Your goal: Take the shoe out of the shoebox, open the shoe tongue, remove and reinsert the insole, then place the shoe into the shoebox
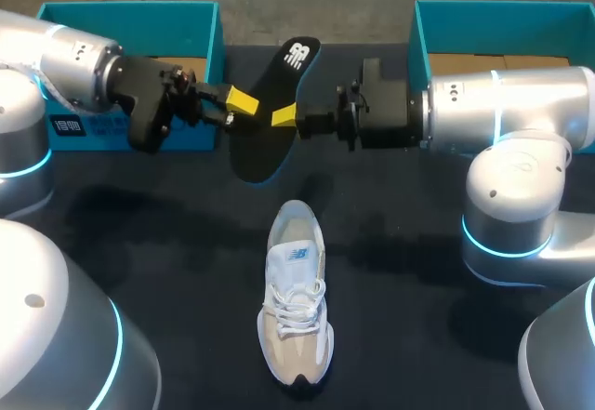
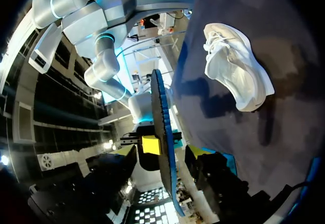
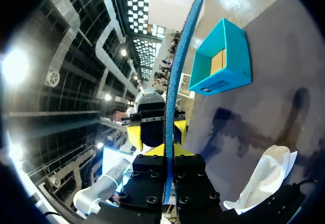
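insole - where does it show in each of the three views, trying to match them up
head view: insole held in the air beyond the white shoe, gripped by the right pincer.
left wrist view: edge-on blue strip, the shoe beside it.
right wrist view: edge-on strip rising from between the right pincer's fingers.
shared landmark: the white shoe on the dark table.
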Robot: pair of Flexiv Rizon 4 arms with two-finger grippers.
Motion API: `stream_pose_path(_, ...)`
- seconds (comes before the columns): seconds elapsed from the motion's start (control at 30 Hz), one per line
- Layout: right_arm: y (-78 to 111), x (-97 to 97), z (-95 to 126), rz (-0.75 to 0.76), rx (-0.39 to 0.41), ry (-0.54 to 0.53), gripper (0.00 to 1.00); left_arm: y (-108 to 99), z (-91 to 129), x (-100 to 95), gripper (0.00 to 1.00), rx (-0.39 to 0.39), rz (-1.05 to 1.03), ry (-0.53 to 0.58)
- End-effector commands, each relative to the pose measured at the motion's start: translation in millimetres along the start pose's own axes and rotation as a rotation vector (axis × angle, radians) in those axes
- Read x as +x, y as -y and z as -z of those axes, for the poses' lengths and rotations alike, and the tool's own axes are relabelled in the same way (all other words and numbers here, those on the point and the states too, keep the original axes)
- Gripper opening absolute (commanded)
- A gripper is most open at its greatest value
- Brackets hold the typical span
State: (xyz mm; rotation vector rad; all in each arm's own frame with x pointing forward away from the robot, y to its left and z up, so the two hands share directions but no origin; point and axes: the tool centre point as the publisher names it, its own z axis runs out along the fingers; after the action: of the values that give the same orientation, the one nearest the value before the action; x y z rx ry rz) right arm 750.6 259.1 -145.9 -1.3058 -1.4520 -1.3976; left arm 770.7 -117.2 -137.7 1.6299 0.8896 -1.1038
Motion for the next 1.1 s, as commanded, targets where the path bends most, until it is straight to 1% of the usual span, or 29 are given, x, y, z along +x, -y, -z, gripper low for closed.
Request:
stream_pose_path(0.03,6.5,-10.8,1.9,0.008,-0.014,-0.013,0.00,9.3,14.9,-2.1,1.00,0.008,0.001,-0.043)
stream_pose_path(0.1,8.9,-15.3,4.4,0.022,-0.012,-0.033,0.00,13.6,21.8,2.0,1.00,0.004,0.005,-0.075)
stream_pose_path(0.17,10.9,-17.0,6.1,0.040,0.001,-0.049,0.00,17.0,29.5,10.6,1.00,-0.014,0.034,-0.104)
stream_pose_path(0.33,11.7,-22.8,9.7,0.091,0.012,-0.034,0.00,24.9,44.1,31.0,1.00,-0.021,0.118,-0.136)
stream_pose_path(0.37,12.0,-23.8,9.9,0.115,0.013,-0.040,0.00,26.0,47.4,35.1,1.00,-0.027,0.128,-0.163)
stream_pose_path(0.47,11.5,-22.4,9.9,0.169,0.031,-0.033,0.00,26.7,52.8,41.0,1.00,-0.023,0.147,-0.193)
stream_pose_path(0.5,10.7,-22.1,9.9,0.187,0.035,-0.028,0.00,26.6,54.8,43.7,1.00,-0.007,0.157,-0.199)
stream_pose_path(0.6,7.3,-23.5,8.9,0.243,0.042,-0.013,0.00,25.4,58.2,50.5,1.00,-0.005,0.182,-0.213)
stream_pose_path(0.63,6.4,-23.7,8.6,0.258,0.042,-0.011,0.00,24.5,59.6,53.4,1.00,-0.018,0.194,-0.227)
stream_pose_path(0.73,4.5,-23.9,7.7,0.304,0.050,0.010,0.00,21.3,62.5,56.4,1.00,-0.036,0.263,-0.235)
stream_pose_path(0.8,3.5,-24.1,7.3,0.332,0.042,0.039,0.00,18.0,64.3,57.9,1.00,-0.054,0.337,-0.242)
stream_pose_path(0.83,2.4,-24.8,7.2,0.331,0.043,0.044,0.00,15.4,66.5,60.0,1.00,-0.070,0.394,-0.265)
stream_pose_path(1.1,2.4,-24.8,7.2,0.331,0.043,0.044,0.00,15.4,66.5,60.0,1.00,-0.070,0.394,-0.265)
